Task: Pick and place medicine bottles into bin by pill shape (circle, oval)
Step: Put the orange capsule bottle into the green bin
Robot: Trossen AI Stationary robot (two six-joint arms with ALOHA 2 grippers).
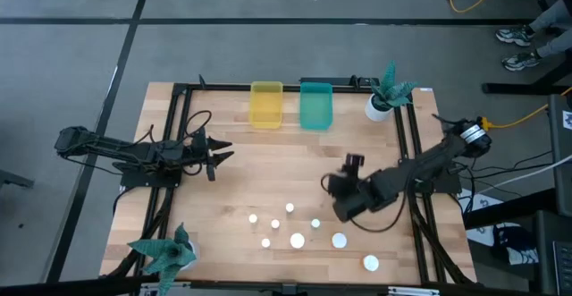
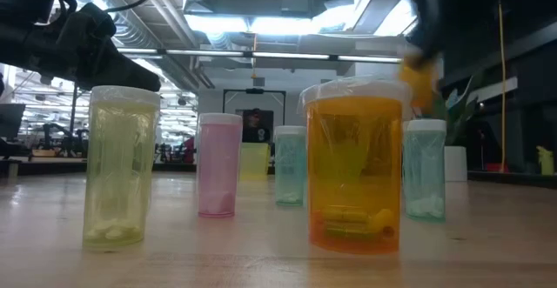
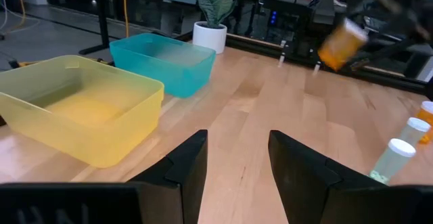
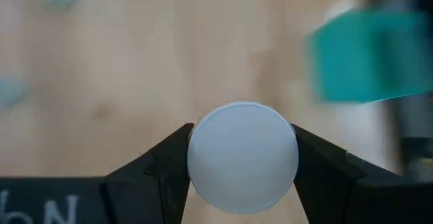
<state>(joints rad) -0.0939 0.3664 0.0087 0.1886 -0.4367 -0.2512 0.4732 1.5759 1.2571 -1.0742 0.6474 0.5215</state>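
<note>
My right gripper (image 4: 242, 166) is shut on an orange-bodied medicine bottle with a white cap (image 3: 342, 41), held above the table right of centre (image 1: 350, 178). My left gripper (image 1: 220, 156) is open and empty at the table's left, and its two fingers show apart in the left wrist view (image 3: 237, 163). Several white-capped bottles (image 1: 297, 240) stand upright on their bases near the front edge. In the low view they show as yellow-green (image 2: 119, 166), pink (image 2: 218, 166), orange (image 2: 357, 166) and teal (image 2: 425, 170). The yellow bin (image 1: 266, 105) and the teal bin (image 1: 315, 105) stand side by side at the far edge. My right gripper pinches the bottle at its round white cap (image 4: 203, 158) between its two fingers, one on each side. The fingers come from above and the cap's top faces the wrist camera. The bottle is lifted clear of the table and hangs tilted, its orange body (image 3: 338, 47) below the cap.
A white plant pot (image 1: 378, 108) stands at the far right, next to the teal bin. Another plant (image 1: 165, 253) stands at the near left corner. Bare wood (image 1: 268, 166) lies between the bins and the standing bottles.
</note>
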